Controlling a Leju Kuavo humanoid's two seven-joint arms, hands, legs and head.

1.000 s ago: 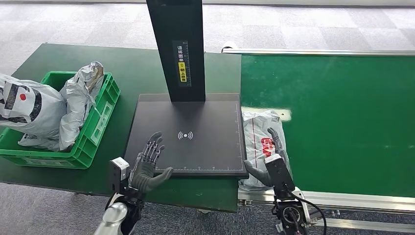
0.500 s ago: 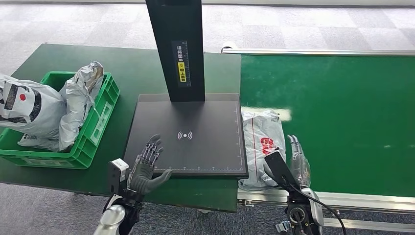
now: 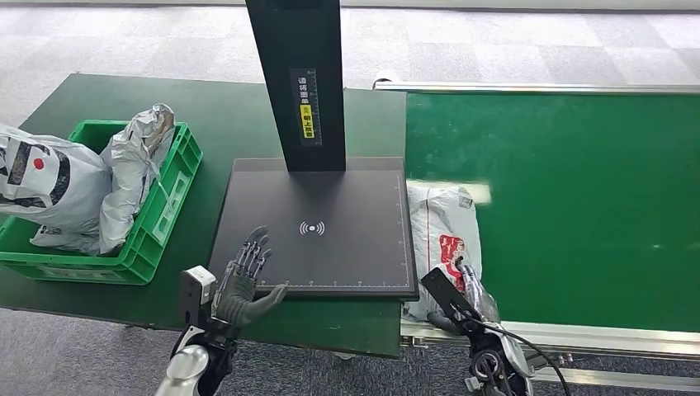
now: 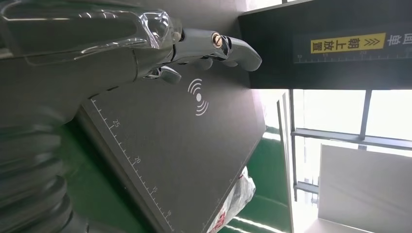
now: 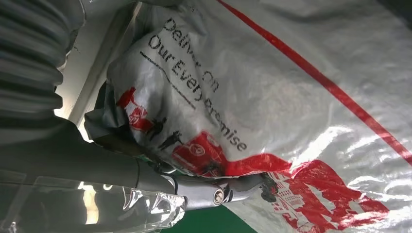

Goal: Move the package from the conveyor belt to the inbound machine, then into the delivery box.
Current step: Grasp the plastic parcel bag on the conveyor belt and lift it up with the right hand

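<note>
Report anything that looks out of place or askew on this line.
The white package lies crumpled on the conveyor belt, its edge against the scanner plate. The green crate is overfilled, bags bulging above its rim.

package (image 5: 272, 97): "Our Every Promise" | scanner plate (image 4: 160, 160): ruler 25, 20

Glossy, crinkled white plastic film with red and black print on the package (image 3: 444, 235). Glossy green smooth surface on the conveyor belt (image 3: 578, 198), edged by a brushed metal rail (image 3: 594, 337). Matt black, smooth plate on the inbound machine (image 3: 318, 227), with white printed markings. Shiny moulded green plastic for the delivery box (image 3: 165, 206). Wrinkled silvery film on the bags (image 3: 132, 165) inside.
</note>
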